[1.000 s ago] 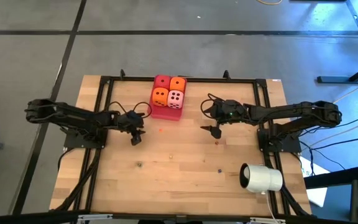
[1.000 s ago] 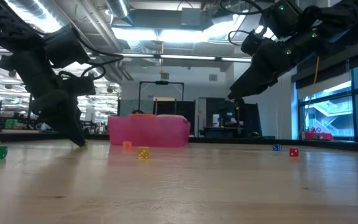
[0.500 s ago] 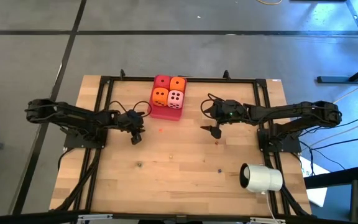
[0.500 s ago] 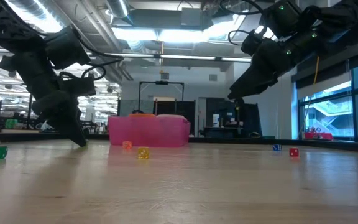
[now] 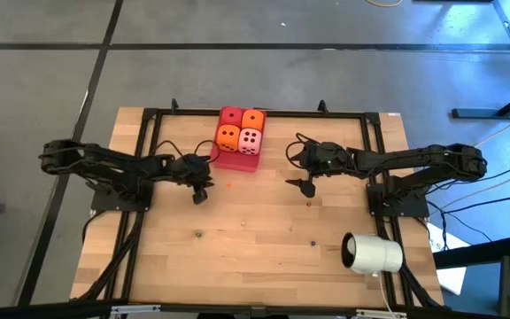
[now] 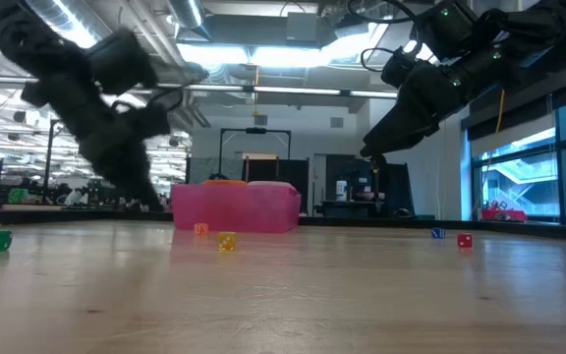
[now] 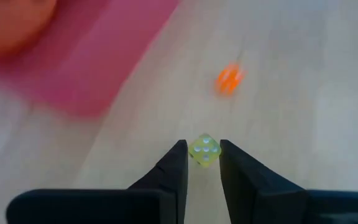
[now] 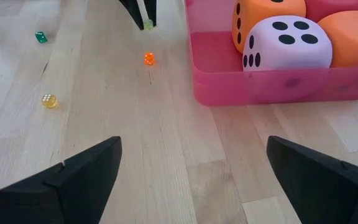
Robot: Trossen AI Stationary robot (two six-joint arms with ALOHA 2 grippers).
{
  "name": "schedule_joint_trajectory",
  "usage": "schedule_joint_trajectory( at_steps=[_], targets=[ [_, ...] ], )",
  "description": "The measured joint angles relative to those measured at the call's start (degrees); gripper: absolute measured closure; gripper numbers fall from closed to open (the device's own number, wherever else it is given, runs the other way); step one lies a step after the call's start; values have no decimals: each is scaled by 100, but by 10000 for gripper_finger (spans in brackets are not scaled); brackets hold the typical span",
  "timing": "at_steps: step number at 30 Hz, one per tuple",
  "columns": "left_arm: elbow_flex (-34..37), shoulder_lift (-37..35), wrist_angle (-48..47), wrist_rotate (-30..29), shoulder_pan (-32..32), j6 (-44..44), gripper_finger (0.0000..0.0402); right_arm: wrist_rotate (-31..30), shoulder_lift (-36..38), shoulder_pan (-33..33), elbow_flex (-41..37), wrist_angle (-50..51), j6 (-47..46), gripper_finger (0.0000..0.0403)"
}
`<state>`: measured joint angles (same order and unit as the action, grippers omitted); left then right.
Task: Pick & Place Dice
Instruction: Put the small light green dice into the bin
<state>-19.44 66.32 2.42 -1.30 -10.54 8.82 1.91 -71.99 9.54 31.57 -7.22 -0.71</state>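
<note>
The left gripper [image 7: 202,163] is pinching a tiny yellow-green die [image 7: 204,151] just off the pink tray [image 5: 237,161]'s seven o'clock corner. The right gripper [image 8: 191,171] is hanging wide open at three o'clock. Four big dice [image 5: 242,129] are sitting in the tray; bare wooden table [image 5: 264,252] is lying open toward six.

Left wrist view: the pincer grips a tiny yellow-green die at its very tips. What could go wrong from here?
1. The left pincer holds the yellow-green die only at the fingertips, so it may slip or twist free.
2. Four foam dice nearly fill the pink tray; a die dropped there may bounce back out.
</note>
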Motion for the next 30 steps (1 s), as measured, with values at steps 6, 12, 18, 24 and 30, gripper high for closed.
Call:
schedule_joint_trajectory(
  at_steps=[6, 12, 18, 24, 30],
  targets=[
    [-677, -2, 22, -185, 245, -1268, 332, 0, 0, 0, 0, 0, -2, 3],
    [-1173, -2, 23, -1376, 178, -2111, 332, -399, 0, 0, 0, 0, -61, 3],
    [-1182, 54, -9, -1446, -229, -2318, 332, -735, 0, 0, 0, 0, -184, 3],
    [-1187, 96, 80, -1766, -536, -1995, 331, -750, -2, 0, 0, 0, -184, 3],
    [-1186, 207, 58, -1259, -856, -1414, 331, -750, -2, 0, 0, 0, -184, 3]
  ],
)
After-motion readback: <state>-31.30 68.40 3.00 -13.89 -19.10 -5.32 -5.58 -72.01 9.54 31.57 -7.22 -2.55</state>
